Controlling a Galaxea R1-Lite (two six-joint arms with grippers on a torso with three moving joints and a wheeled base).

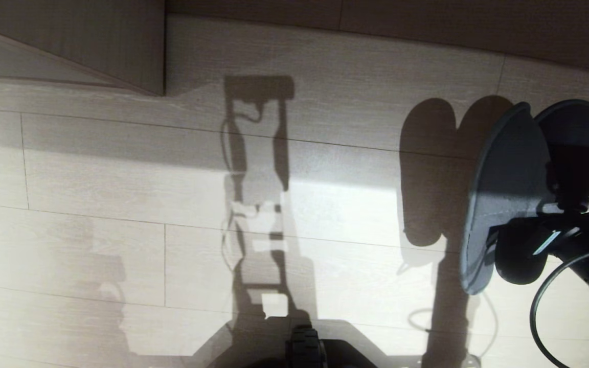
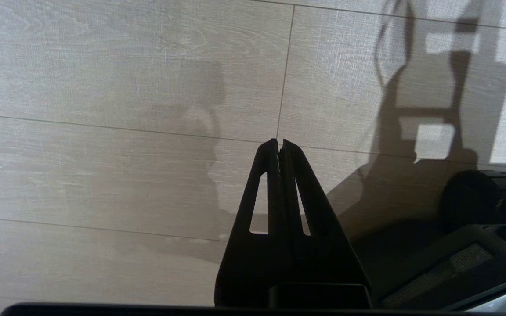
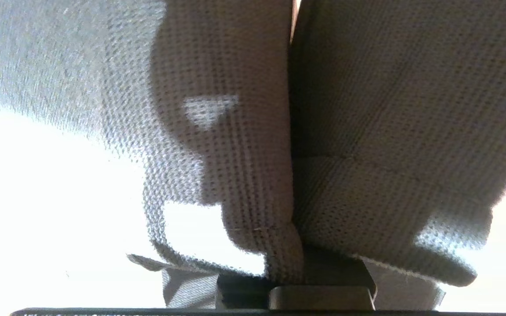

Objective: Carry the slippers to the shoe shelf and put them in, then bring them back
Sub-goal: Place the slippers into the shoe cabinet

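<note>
Pale wood-grain floor planks (image 1: 95, 168) fill the scene, crossed by hard sunlight and by the robot's own long shadow (image 1: 258, 204); a beige laminate panel with a darker edge (image 1: 95, 41) juts in at the far left corner, though whether it belongs to the shoe shelf cannot be told. At the right edge of the head view the right gripper (image 1: 563, 204) is clenched on the slippers (image 1: 509, 194), the grey-blue pair pinched together side by side and hanging on edge above the floor, their double shadow (image 1: 437, 168) cast on the planks beside them. The right wrist view confirms the grasp: two woven fabric surfaces meet along a seam directly over the jaw base, with both slippers caught at the same bite. The left gripper (image 2: 279, 147) hangs parked over bare floor beside the robot's base (image 2: 477, 210), its jaws pressed together on nothing. The step in hand appears to be the carry toward the shelf. Done well, it calls for a steady, unrelaxed pinch, since soft flat slippers may slide apart or droop, and for keeping the pair lifted well clear of the floor while the base turns. No cubby opening is in view, so its contents cannot be reported.
</note>
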